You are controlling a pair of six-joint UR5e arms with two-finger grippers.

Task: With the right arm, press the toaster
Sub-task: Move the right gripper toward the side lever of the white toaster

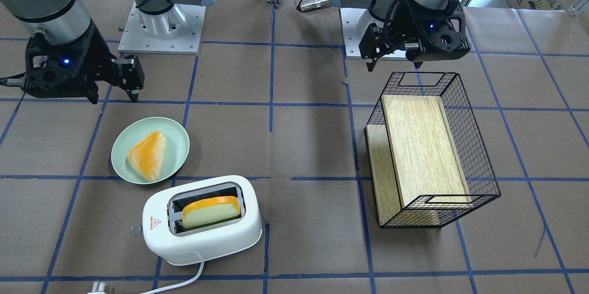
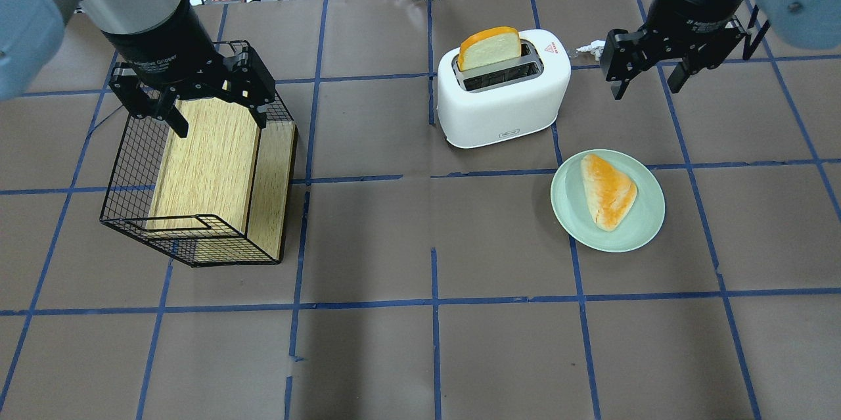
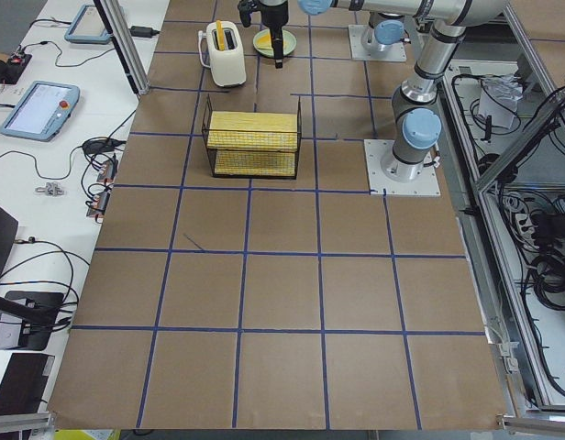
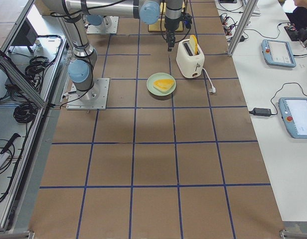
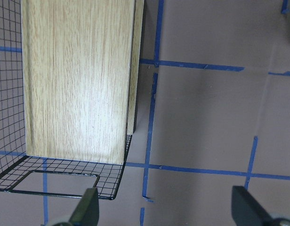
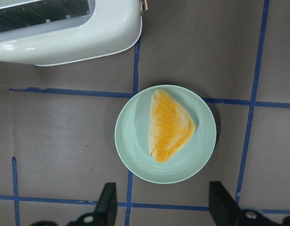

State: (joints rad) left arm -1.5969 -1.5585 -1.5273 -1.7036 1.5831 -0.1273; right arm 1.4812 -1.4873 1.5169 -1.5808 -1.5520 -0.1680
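The white toaster (image 1: 202,239) stands near the operators' edge with a bread slice (image 1: 211,211) upright in one slot. It also shows in the overhead view (image 2: 506,104) and at the top of the right wrist view (image 6: 65,37). My right gripper (image 2: 647,81) is open and empty. It hovers above the table to the right of the toaster, apart from it. In the front view the right gripper (image 1: 114,94) hangs behind the plate. The right wrist view shows its fingers spread (image 6: 164,207). My left gripper (image 2: 217,114) is open over the wire basket's far end.
A pale green plate (image 2: 647,223) with a triangular bread piece (image 2: 608,190) lies just right of the toaster. A black wire basket (image 2: 197,256) standing upright holds wooden boards (image 2: 210,157) at the left. The toaster's cord (image 1: 184,280) trails to the table edge.
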